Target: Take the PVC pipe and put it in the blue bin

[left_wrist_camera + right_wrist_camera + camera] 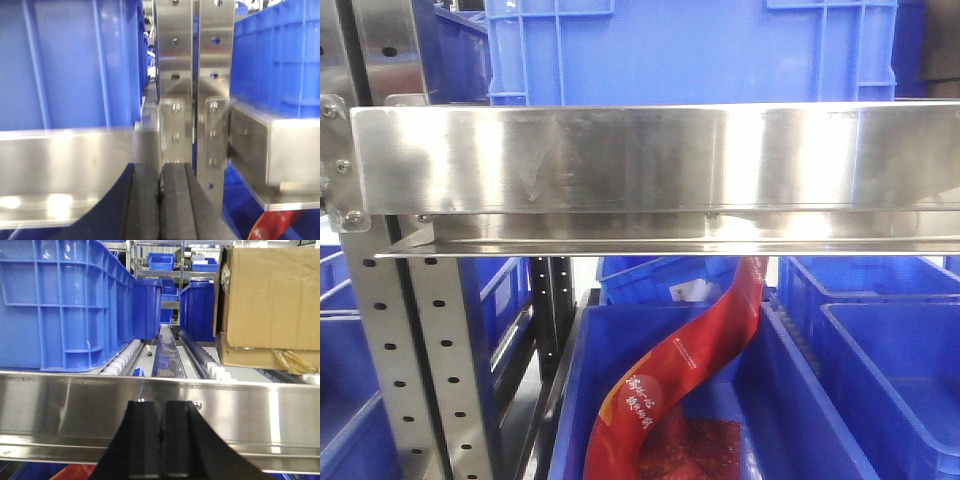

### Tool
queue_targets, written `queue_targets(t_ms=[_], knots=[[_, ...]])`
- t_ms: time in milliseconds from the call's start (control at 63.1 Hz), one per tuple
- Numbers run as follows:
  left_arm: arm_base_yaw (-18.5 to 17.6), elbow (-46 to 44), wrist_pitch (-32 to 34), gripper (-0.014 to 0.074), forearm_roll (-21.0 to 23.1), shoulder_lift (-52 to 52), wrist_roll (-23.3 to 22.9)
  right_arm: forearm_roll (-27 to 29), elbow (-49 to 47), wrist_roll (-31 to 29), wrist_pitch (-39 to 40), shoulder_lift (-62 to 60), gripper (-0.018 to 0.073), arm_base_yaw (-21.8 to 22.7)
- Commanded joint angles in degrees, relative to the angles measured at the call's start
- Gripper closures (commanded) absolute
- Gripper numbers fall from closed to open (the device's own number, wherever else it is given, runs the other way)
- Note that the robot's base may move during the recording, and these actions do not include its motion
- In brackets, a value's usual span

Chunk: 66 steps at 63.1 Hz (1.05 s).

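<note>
1. A wide steel shelf rail (650, 160) spans the front view, blocking the upper level where a blue crate (690, 50) sits.
2. Below the rail, an open blue bin (570, 400) offers room, partly taken by a red bag (690, 370).
3. The left end effector (160, 200), fingers pressed together, faces perforated steel uprights (195, 75) between crates.
4. The right end effector (161, 440), fingers together, faces a rail (160, 400); beyond it a roller lane (167, 350) lies open between blue crates (65, 305) and a cardboard box (270, 300).
</note>
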<state>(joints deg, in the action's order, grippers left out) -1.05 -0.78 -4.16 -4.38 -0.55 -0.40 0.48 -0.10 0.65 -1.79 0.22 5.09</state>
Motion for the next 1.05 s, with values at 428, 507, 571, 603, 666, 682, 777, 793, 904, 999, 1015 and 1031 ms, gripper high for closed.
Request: queue_targets(t_ms=[428,507,571,603,666,682,777,793,904,999,1015,1031], knots=[[0.0,0.8,2.1,0.0707,2.7,0.5,-0.2,-0.5,0.1,-0.2,0.9,-0.2,0.0727,0.4],[0.0,0.8,2.1,0.0707,2.7,0.5,-0.2,-0.5,0.1,-0.2,0.9,-0.2,0.0727,0.4],[0.0,0.8,2.1,0.0707,2.7,0.5,-0.2,-0.5,0.1,-0.2,0.9,-0.2,0.0727,0.4],[0.0,0.8,2.1,0.0707,2.7,0.5,-0.2,-0.5,0.1,-0.2,0.9,-0.2,0.0727,0.4],[0.0,0.8,2.1,0.0707,2.7,0.5,-0.2,-0.5,0.1,-0.2,0.9,-0.2,0.0727,0.4],[0.0,0.8,2.1,0.0707,2.7,0.5,-0.2,-0.5,0.1,-0.2,0.9,-0.2,0.0727,0.4],[0.0,0.8,2.1,0.0707,2.7,0.5,-0.2,-0.5,0.1,-0.2,0.9,-0.2,0.0727,0.4],[0.0,0.8,2.1,0.0707,2.7,0.5,-0.2,-0.5,0.1,-0.2,0.9,-0.2,0.0727,0.4],[0.0,0.8,2.1,0.0707,2.7,0.5,-0.2,-0.5,0.1,-0.2,0.9,-0.2,0.0727,0.4],[0.0,0.8,2.1,0.0707,2.7,0.5,-0.2,-0.5,0.1,-0.2,0.9,-0.2,0.0727,0.4],[0.0,0.8,2.1,0.0707,2.7,0.5,-0.2,-0.5,0.1,-0.2,0.9,-0.2,0.0727,0.4],[0.0,0.8,2.1,0.0707,2.7,0.5,-0.2,-0.5,0.1,-0.2,0.9,-0.2,0.0727,0.4]])
